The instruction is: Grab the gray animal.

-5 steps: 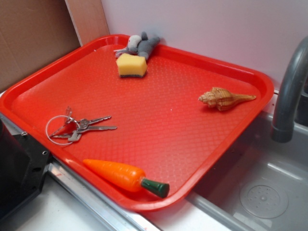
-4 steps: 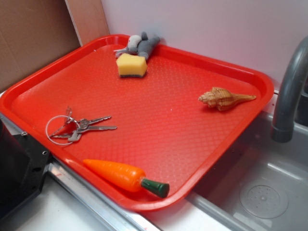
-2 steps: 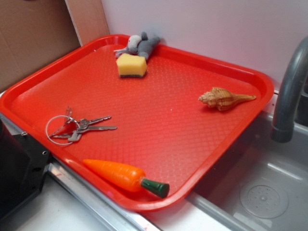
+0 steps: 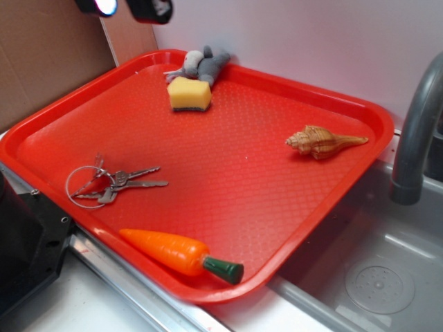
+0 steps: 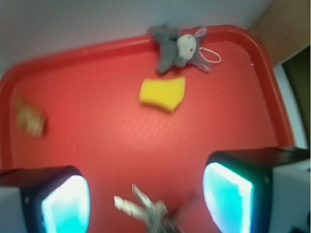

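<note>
Since the earlier frame, the end effector (image 4: pixel 124 7) had come into sight at the top left of the exterior view, where before only the tray (image 4: pixel 346 104) and its contents showed. Only the tips of its two fingers were visible there, high above the far left rim. In the wrist view the fingers (image 5: pixel 228 194) stood wide apart with nothing between them, looking down over the far part of the tray.

Nothing on the tray had shifted. The gray animal (image 4: pixel 204 65) lay in the far corner, against the rim by the wall, just behind the sponge (image 4: pixel 189 94). The keys (image 4: pixel 114 181), carrot (image 4: pixel 181 254) and shell (image 4: pixel 324 142) were well apart from it.

The approach looked only begun: the end effector had to descend toward that corner, and the nearby rim and sponge seemed likely to crowd the fingers.
</note>
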`<state>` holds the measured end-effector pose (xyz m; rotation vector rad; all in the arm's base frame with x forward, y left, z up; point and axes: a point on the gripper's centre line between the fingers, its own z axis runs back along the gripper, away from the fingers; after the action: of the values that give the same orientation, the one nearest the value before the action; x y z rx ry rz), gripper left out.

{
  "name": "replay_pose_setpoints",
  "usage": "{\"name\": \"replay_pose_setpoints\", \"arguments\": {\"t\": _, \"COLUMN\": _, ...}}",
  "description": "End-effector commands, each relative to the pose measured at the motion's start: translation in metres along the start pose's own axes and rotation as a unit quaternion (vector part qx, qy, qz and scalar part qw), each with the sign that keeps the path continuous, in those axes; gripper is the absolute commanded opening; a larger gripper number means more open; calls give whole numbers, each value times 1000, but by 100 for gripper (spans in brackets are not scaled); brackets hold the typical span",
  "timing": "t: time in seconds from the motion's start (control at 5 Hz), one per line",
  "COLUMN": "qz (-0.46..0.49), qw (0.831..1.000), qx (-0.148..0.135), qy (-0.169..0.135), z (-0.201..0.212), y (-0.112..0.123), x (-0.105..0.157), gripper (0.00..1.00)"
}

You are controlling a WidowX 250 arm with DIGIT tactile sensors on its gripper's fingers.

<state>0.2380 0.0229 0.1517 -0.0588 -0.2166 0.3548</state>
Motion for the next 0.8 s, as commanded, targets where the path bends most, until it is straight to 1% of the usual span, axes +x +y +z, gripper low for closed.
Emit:
{"name": "replay_pose_setpoints", "arguments": {"t": 0.0, "qz": 136, "qw": 990, "qx": -20, "qy": 22, "z": -18, "y": 27, "x": 20, "gripper": 100}}
{"name": "replay_pose_setpoints", "arguments": {"t": 0.4, "qz": 136, "qw": 990, "qx": -20, "qy": 22, "z": -18, "y": 27, "x": 20, "gripper": 100}}
{"name": "replay_pose_setpoints", "arguments": {"t": 0.6, "qz": 178, "qw": 983, "qx": -28, "qy": -40, "z": -46, "y": 27, "x": 45, "gripper": 100}}
